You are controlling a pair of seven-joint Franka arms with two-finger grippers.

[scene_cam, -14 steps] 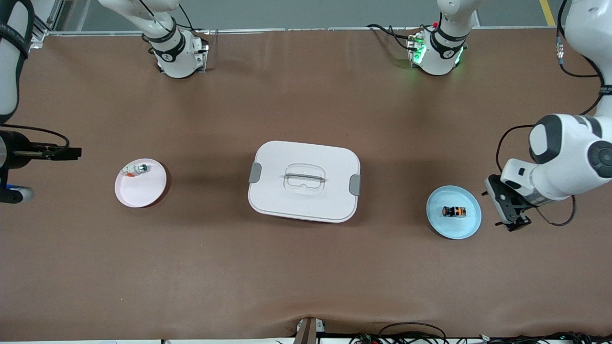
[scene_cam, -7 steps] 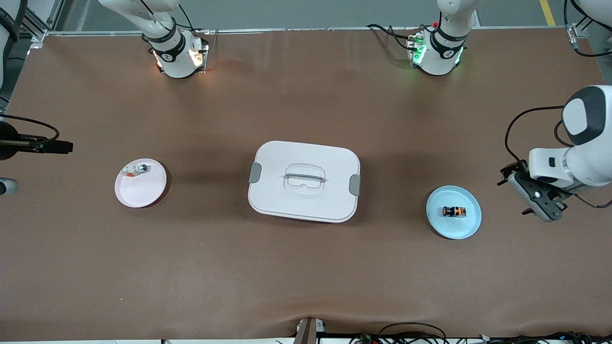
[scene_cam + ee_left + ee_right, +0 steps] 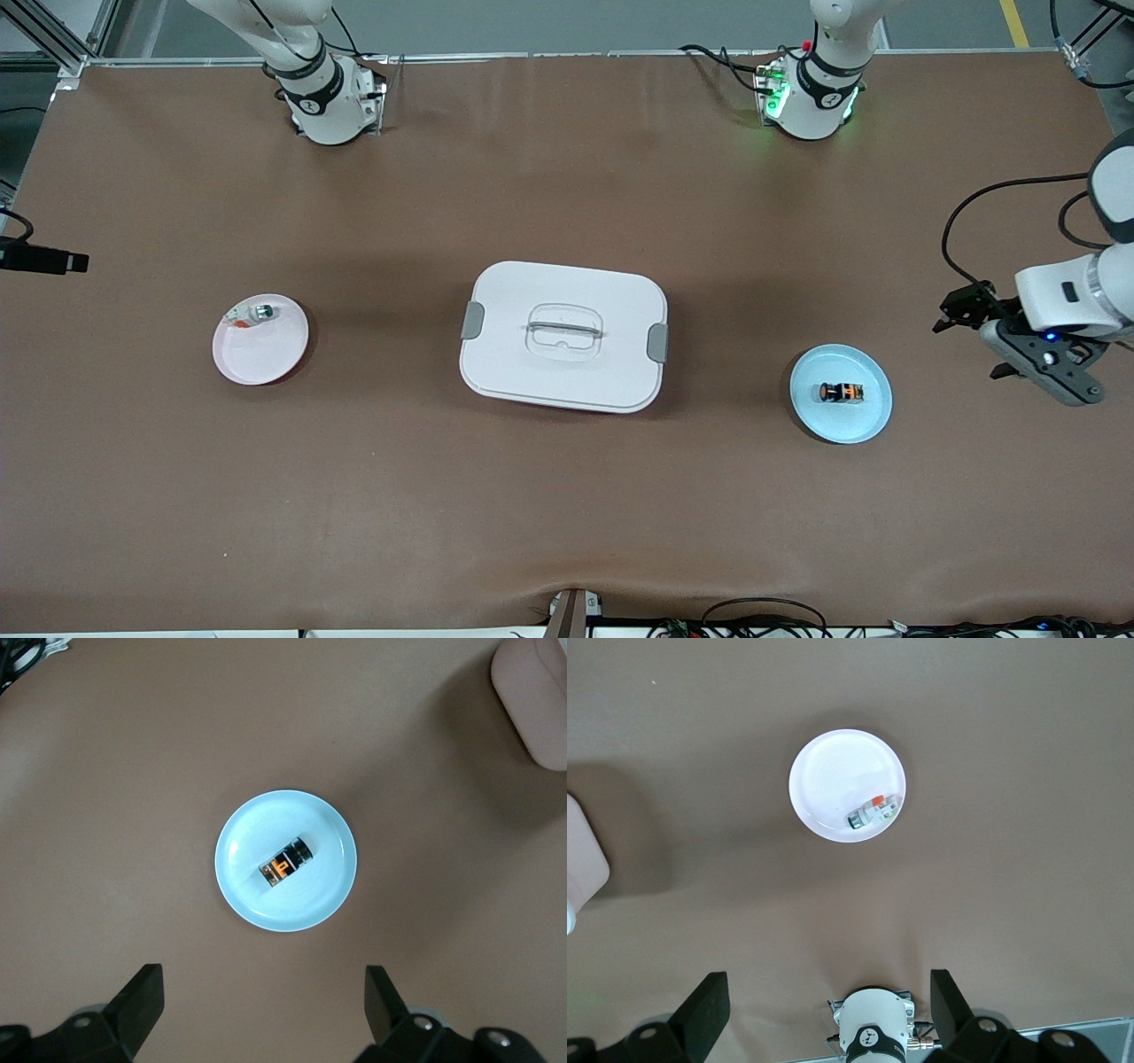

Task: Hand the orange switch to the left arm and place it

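The orange switch (image 3: 841,392) (image 3: 285,863) lies on its side in a light blue plate (image 3: 864,425) (image 3: 237,881) toward the left arm's end of the table. The white box (image 3: 563,335) sits shut at the table's middle. My left gripper (image 3: 263,992) hangs high over bare table beside the blue plate, open with nothing between its fingers (image 3: 142,990); its hand (image 3: 1050,359) shows at the view's edge. My right gripper (image 3: 828,997) is open and empty, high over the right arm's end; only a black bit of that hand (image 3: 44,260) shows in the front view.
A pale pink plate (image 3: 266,354) (image 3: 833,771) toward the right arm's end holds a small silver-white part with a red bit (image 3: 257,313) (image 3: 873,811). Corners of the box (image 3: 536,700) (image 3: 580,859) show in both wrist views. The right arm's base (image 3: 873,1032) is in view.
Both arms have drawn outward toward their own ends of the table. The left hand has moved away from the blue plate; the right hand has nearly left the front view. Both grippers stay open.
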